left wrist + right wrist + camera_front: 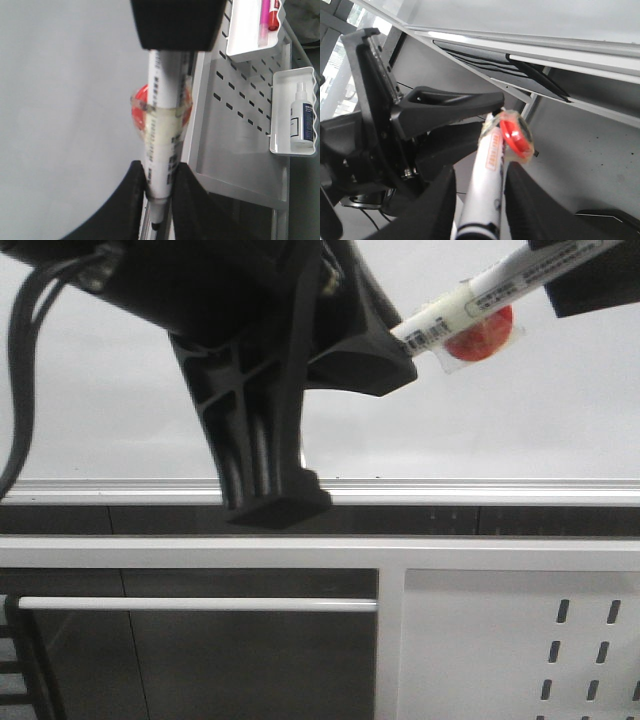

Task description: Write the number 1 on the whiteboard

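Holding a white marker (470, 302) in my left pincer, the right one still part open around it, I judge the step in hand to be uncapping or passing the pen, before any stroke is made.

Front view: my left gripper (385, 355) clenches one end of the marker near the middle top, while my right gripper (590, 275) is part open around the other end at two o'clock. A red disc (482, 340) is taped to the barrel. The whiteboard (120, 400) fills the background above its silver rail (480, 490); no number 1 shows on it, though my arm hides part.

Left wrist view: my left fingers (132, 200) pinch the barrel, its dark tip pointing to six o'clock. At three o'clock stands a slotted panel (235, 100) with a spray bottle (301, 117).

Right wrist view: my right fingers (437, 210) straddle the marker, red disc at center.

Next, I would need one pincer to keep the pen, bare its tip, and aim it squarely at the board.
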